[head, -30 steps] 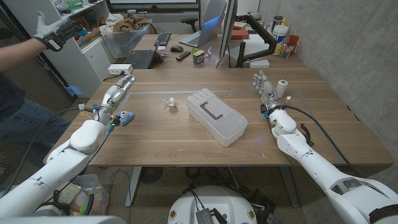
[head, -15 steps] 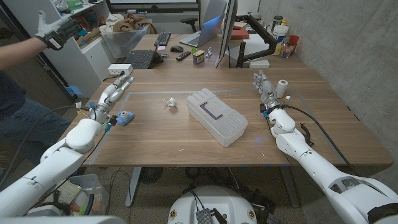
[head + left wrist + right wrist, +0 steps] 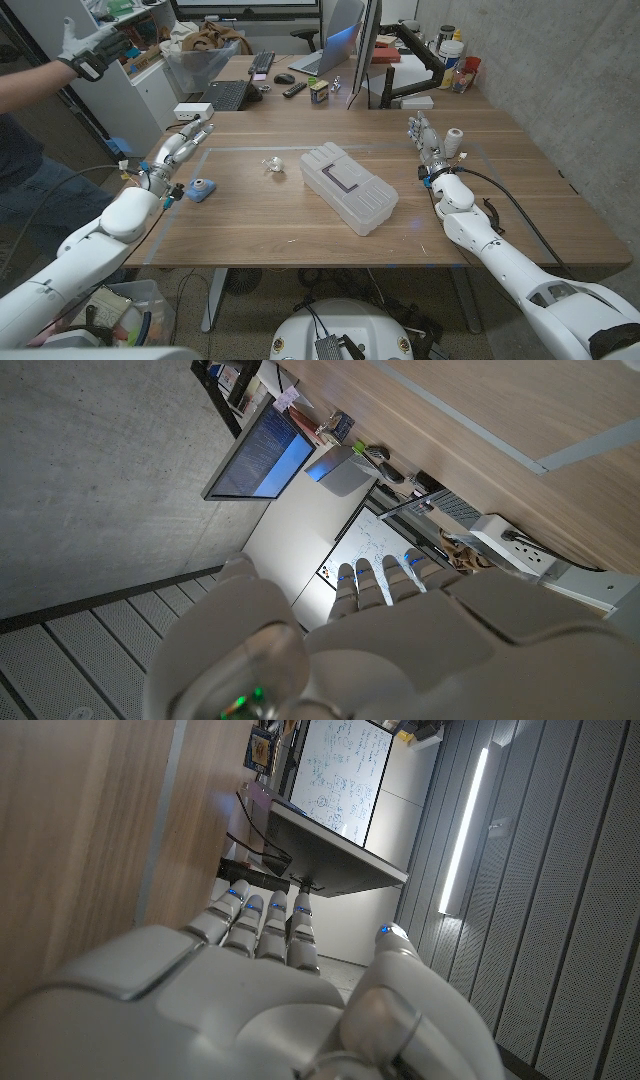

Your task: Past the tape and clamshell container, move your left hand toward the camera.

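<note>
Clear ribbed plastic clamshell container (image 3: 349, 187) lies mid-table; the small blue tape roll (image 3: 203, 188) sits well to its left. Your left hand (image 3: 176, 151) hovers just beyond the tape, at the table's left edge, fingers extended, loosely apart, holding nothing. Right hand (image 3: 425, 137), far right of the container, fingers straight and together. Judged: pull-back toward the camera barely begun; most travel remains.

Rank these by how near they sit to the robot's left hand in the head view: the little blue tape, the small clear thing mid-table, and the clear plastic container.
From the left hand:
1. Blue tape, just beside the hand, near the table's left edge.
2. Small clear object, toward the table's middle.
3. Clamshell container, at the centre, farthest from the hand.
</note>
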### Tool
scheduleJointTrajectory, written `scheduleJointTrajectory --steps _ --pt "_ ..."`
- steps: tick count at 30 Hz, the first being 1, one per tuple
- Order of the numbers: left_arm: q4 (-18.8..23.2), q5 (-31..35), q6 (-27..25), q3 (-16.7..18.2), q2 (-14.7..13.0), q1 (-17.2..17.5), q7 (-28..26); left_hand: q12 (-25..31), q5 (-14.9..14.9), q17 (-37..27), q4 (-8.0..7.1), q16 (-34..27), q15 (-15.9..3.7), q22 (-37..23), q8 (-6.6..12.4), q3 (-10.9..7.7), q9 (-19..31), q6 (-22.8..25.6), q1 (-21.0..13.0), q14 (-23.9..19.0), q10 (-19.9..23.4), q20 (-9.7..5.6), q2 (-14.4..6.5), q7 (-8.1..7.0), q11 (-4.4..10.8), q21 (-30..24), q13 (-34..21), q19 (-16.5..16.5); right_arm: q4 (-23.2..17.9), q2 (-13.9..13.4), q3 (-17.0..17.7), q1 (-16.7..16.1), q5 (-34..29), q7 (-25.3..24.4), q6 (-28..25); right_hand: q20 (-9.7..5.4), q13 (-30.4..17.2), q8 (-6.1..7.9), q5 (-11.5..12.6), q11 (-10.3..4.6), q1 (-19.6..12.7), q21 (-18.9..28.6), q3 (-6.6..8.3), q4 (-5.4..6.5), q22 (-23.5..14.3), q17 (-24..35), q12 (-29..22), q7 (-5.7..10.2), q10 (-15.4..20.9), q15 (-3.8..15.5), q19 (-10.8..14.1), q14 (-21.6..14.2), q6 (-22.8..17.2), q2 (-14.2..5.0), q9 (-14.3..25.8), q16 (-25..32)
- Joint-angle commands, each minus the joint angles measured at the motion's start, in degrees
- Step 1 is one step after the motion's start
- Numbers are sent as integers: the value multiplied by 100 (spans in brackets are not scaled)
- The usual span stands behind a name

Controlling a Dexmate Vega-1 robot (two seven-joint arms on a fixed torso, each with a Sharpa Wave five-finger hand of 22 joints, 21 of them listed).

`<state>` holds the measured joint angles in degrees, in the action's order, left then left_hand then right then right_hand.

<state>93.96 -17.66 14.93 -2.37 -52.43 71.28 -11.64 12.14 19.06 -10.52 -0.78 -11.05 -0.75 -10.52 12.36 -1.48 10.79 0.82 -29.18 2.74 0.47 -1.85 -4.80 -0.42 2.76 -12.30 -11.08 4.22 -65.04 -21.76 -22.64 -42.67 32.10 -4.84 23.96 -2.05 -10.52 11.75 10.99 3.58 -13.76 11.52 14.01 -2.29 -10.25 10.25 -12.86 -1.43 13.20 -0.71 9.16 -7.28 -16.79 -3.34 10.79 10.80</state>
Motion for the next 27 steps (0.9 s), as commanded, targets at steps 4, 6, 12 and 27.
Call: scheduleJointTrajectory --steps 4,6,12,27 --pt "141 207 -220 168 -157 188 -105 20 -12 -31 51 -9 4 -29 -21 -23 17 48 -75 -19 25 -10 -5 -23 34 -12 -6 2 -18 -56 24 22 -39 -25 7 -14 -12 -25 -10 22 13 2 11 -41 -27 33 39 -1 27 -20 63 -27 -54 -61 15 -2" --pt "161 228 -251 189 -174 219 -109 19 -14 -31 54 -8 2 -28 -22 -24 17 48 -80 -18 25 -15 -6 -24 39 -11 -7 3 -22 -60 21 29 -42 -22 0 -13 -12 -26 -10 13 13 2 11 -42 -27 33 41 -2 22 -18 64 -29 -54 -61 15 -1" --pt "174 294 -321 264 -193 301 -160 17 -19 -32 65 -9 0 -28 -25 -26 18 49 -99 -21 25 -23 -8 -24 37 -11 -7 -1 -32 -62 18 32 -43 -26 -17 -12 -12 -27 -10 13 13 2 9 -46 -27 33 40 -2 28 -22 64 -29 -56 -60 15 -2" --pt "240 773 -567 348 -340 448 -376 12 -32 -34 87 -8 -12 -26 -30 -29 20 55 -139 -23 25 -15 -15 -39 48 -8 -8 -4 -60 -84 15 16 -88 -65 -7 -10 -12 -28 -9 18 16 2 5 -50 -27 33 41 -3 33 -24 64 -30 -63 -62 15 -3"
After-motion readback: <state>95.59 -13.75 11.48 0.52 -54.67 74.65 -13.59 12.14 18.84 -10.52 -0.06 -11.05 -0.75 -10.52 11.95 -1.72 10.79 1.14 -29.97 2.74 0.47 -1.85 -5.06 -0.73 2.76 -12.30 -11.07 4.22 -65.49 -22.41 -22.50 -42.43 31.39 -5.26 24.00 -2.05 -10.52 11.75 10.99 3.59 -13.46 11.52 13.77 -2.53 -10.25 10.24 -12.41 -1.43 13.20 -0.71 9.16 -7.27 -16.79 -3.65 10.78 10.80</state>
